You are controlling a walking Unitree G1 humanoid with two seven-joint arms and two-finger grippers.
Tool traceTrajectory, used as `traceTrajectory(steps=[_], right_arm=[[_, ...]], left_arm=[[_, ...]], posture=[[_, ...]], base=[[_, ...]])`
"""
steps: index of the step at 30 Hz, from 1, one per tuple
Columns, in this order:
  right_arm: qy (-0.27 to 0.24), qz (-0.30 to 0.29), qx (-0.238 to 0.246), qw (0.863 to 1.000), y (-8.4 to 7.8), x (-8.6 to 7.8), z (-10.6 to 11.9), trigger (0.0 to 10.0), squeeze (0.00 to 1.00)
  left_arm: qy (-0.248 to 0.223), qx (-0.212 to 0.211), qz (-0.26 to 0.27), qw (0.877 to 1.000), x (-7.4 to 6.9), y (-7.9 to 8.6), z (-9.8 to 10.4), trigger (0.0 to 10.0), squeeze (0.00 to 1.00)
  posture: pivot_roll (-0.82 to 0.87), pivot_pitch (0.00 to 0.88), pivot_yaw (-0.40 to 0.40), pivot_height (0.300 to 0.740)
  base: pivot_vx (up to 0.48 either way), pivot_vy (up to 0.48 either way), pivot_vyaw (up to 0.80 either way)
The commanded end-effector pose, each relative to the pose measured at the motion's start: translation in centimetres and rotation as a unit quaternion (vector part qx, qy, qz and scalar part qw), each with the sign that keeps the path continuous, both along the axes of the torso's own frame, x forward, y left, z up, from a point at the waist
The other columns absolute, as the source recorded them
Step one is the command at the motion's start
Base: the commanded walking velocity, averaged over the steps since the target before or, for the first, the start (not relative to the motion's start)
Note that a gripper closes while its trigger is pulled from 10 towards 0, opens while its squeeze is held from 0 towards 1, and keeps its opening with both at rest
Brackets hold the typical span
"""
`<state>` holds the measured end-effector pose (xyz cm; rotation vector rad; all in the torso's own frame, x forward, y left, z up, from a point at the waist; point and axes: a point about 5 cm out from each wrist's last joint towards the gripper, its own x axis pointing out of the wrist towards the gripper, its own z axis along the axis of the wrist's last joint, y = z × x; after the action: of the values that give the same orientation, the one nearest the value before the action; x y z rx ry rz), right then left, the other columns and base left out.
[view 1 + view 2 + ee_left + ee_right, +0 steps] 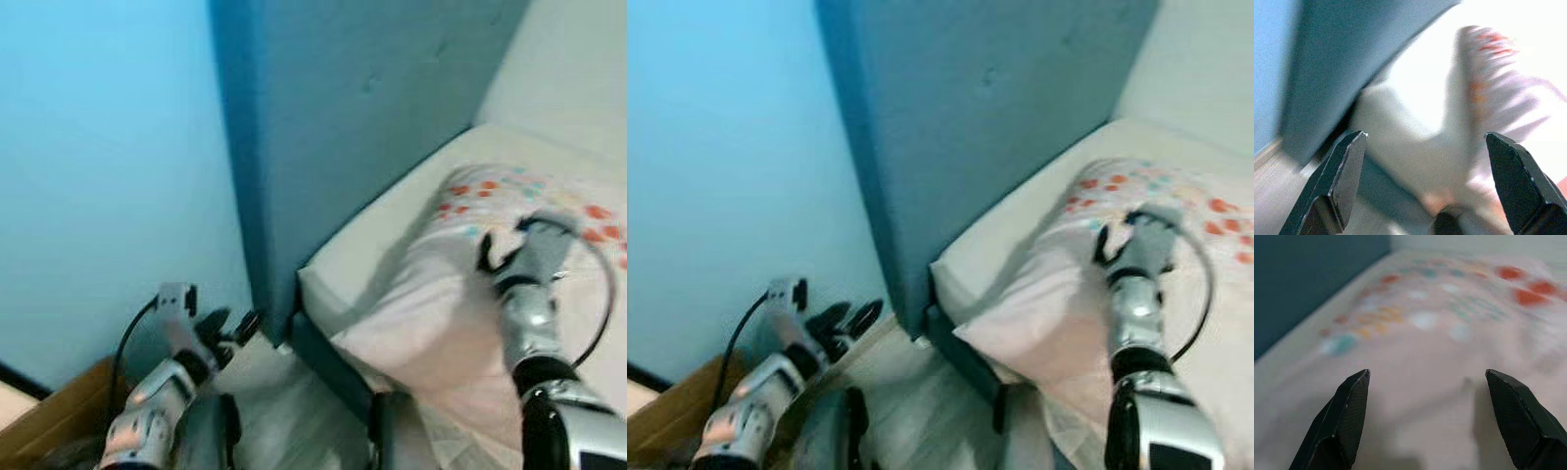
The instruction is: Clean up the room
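Observation:
A pale pink pillow with red, orange and teal dots [460, 274] lies bunched on the white mattress [372, 245], its edge hanging over the bed's corner. My right gripper [502, 251] hovers just above the pillow's dotted part, open, with nothing between its fingers [1347, 421]. My left gripper [233, 328] is low by the teal headboard [333, 117], also open and empty, pointing toward the bed corner [1386, 127].
A light blue wall [108, 166] fills the left side. The headboard stands between wall and bed. A brown cardboard box [49, 416] sits at the lower left on pale wood flooring [284, 411]. A black cable [602, 294] loops off my right arm.

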<state>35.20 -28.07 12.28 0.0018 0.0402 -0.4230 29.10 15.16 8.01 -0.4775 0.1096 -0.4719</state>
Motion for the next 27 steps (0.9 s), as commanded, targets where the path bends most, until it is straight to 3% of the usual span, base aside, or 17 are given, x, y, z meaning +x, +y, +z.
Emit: traceTrajectory(steps=[1,6,12,18,22,27], right_arm=[[0.017,-0.004,0.019,1.000,0.3,-0.5,-1.2,10.0,0.00],[0.017,0.002,0.023,1.000,1.0,-0.3,-1.3,10.0,0.00],[0.013,-0.004,0.015,1.000,0.2,-0.1,-0.5,10.0,0.00],[0.024,-0.025,0.002,0.999,-1.0,-0.7,-0.5,10.0,0.00],[0.026,-0.025,-0.005,0.999,-0.9,-0.8,-0.7,10.0,0.00],[0.020,0.002,0.003,1.000,0.0,-0.6,-0.9,10.0,0.00]], left_arm=[[0.014,-0.023,-0.022,0.999,-0.2,-0.6,-0.7,10.0,0.00],[0.007,-0.031,-0.061,0.998,-0.1,-1.8,-0.6,10.0,0.00],[0.019,-0.035,-0.056,0.998,0.4,-2.6,-0.8,10.0,0.00],[0.027,-0.025,-0.048,0.998,1.2,-4.6,-0.9,10.0,0.00],[0.037,-0.012,-0.042,0.998,1.4,-4.8,-1.4,10.0,0.00],[0.038,-0.002,-0.034,0.999,1.6,-4.8,-1.5,10.0,0.00]], posture=[[0.04,0.066,-0.010,0.572],[0.04,0.059,-0.009,0.572],[0.02,0.052,-0.008,0.572],[0.00,0.037,-0.006,0.572],[0.00,0.033,-0.003,0.572],[0.00,0.025,-0.001,0.572]], base=[[0.000,0.000,-0.77],[0.000,0.000,-0.77],[0.000,0.000,-0.77],[0.000,0.000,-0.77],[0.000,0.000,-0.69],[0.000,0.000,0.00]])
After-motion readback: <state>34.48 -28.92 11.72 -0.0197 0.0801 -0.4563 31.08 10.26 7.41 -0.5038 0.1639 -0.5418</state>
